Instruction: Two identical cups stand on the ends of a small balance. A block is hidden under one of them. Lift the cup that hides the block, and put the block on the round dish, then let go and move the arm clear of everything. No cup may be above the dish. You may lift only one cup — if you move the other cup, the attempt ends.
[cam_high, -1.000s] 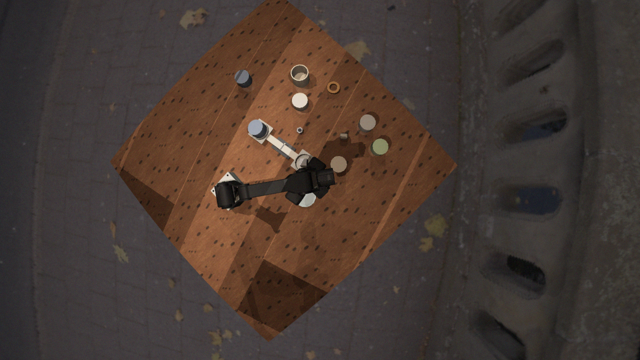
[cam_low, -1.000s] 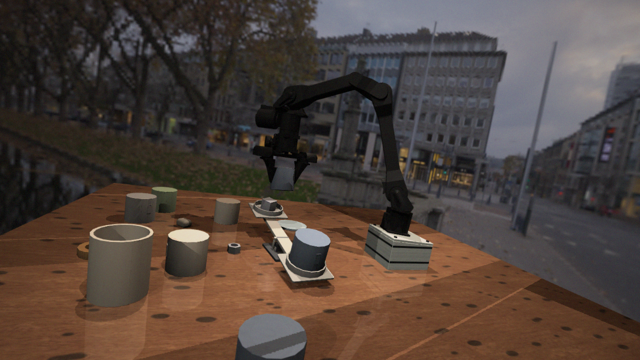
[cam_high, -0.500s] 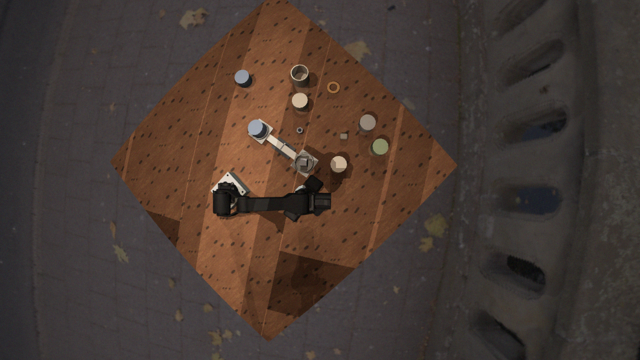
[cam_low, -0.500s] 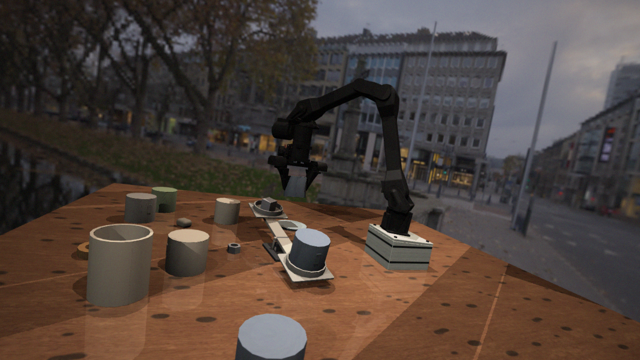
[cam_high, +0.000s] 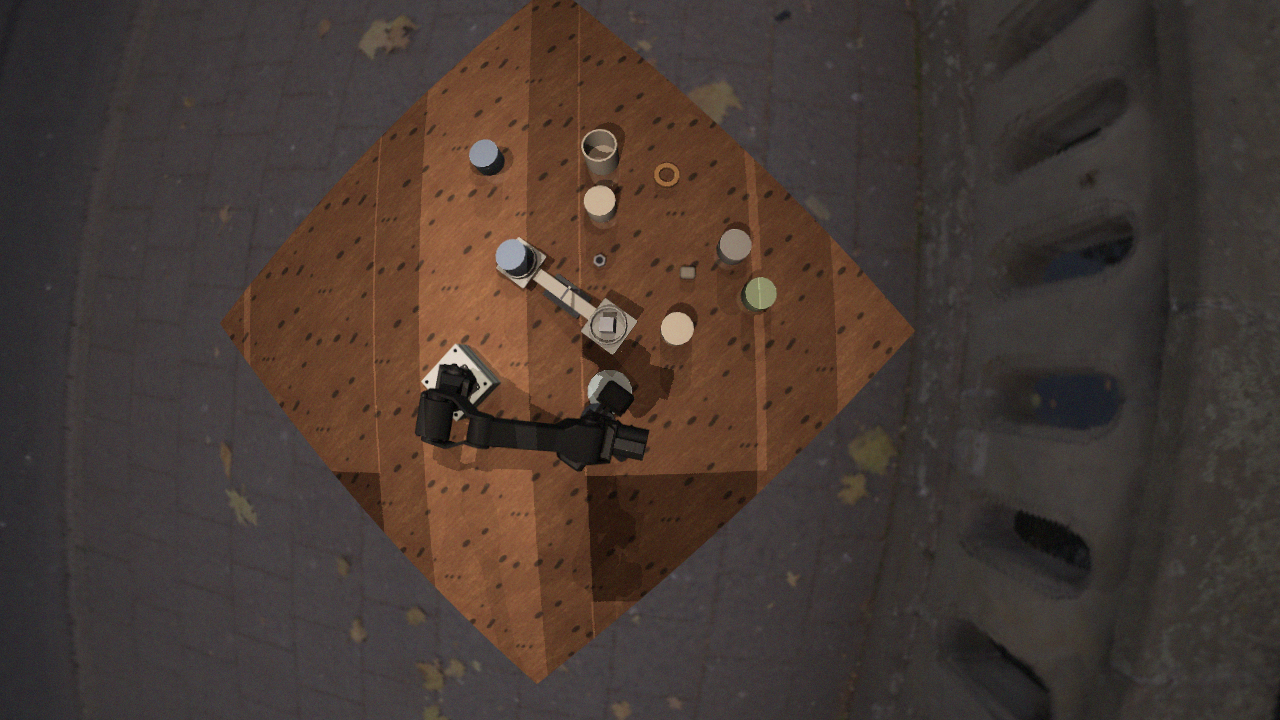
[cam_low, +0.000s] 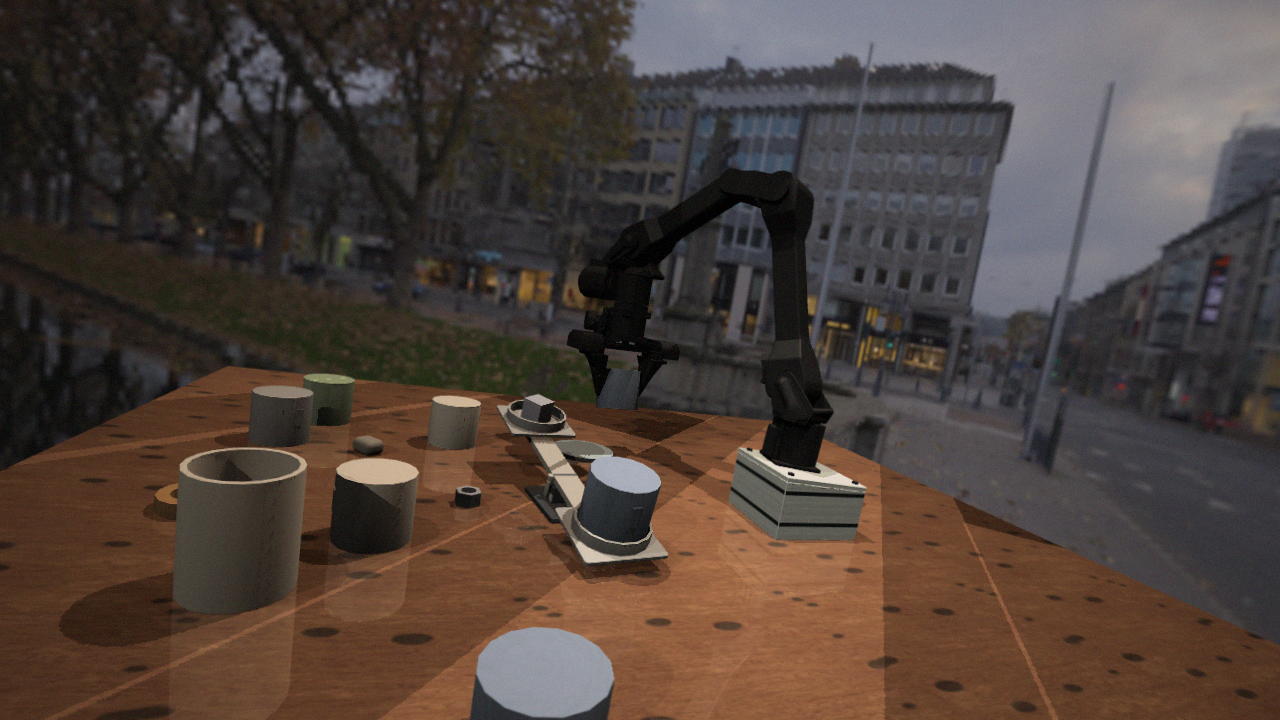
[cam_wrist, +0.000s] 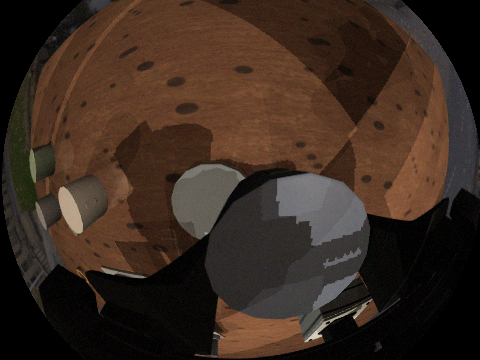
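Observation:
My gripper (cam_low: 619, 394) (cam_wrist: 278, 226) is shut on a blue-grey cup (cam_low: 618, 388) (cam_wrist: 287, 247), held high above the table; the arm partly hides this cup in the top view. The pale round dish (cam_high: 605, 378) (cam_low: 586, 451) (cam_wrist: 202, 197) is partly covered by a finger from above and by the cup in the wrist view. The grey block (cam_high: 606, 324) (cam_low: 537, 408) lies uncovered in the ring at one end of the balance (cam_high: 580, 304) (cam_low: 552, 465). The other blue cup (cam_high: 513, 257) (cam_low: 619, 497) stands upright on the opposite end.
A cream cylinder (cam_high: 677, 328) (cam_low: 454, 422) (cam_wrist: 95, 200) stands near the block's end. Farther out are a grey cylinder (cam_high: 734, 246) (cam_low: 281, 417), a green one (cam_high: 760, 293) (cam_low: 328, 400), a hollow beaker (cam_low: 239, 537), another cream cylinder (cam_high: 599, 201) and a separate blue cylinder (cam_high: 485, 154).

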